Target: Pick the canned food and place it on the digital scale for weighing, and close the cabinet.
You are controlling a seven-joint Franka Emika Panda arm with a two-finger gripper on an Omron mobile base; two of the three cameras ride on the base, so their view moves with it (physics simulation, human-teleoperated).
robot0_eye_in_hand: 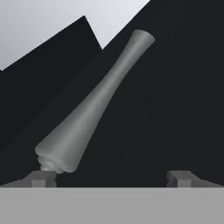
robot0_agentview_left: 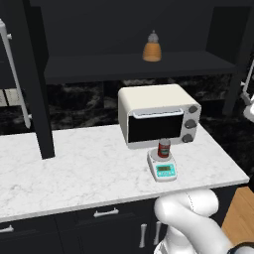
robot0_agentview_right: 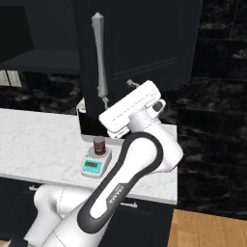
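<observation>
1. White arm links point(robot0_agentview_right: 120, 193) rise closest to the cameras, reaching up toward the cabinet point(robot0_agentview_right: 144, 43).
2. Black cabinet stands open, its door point(robot0_agentview_right: 140, 48) swung out; the orange bottle point(robot0_agentview_left: 152, 48) sits on its shelf.
3. Marble table point(robot0_agentview_left: 74, 168) carries the cream toaster oven point(robot0_agentview_left: 158, 116).
4. Silver door handle point(robot0_eye_in_hand: 94, 105) lies just ahead of the gripper point(robot0_eye_in_hand: 111, 177), whose fingertips point(robot0_eye_in_hand: 181, 177) stand wide apart, holding nothing.
5. Digital scale point(robot0_agentview_left: 163, 168) rests in front of the oven.
6. Canned food point(robot0_agentview_left: 163, 148) stands upright on the scale's plate.
</observation>
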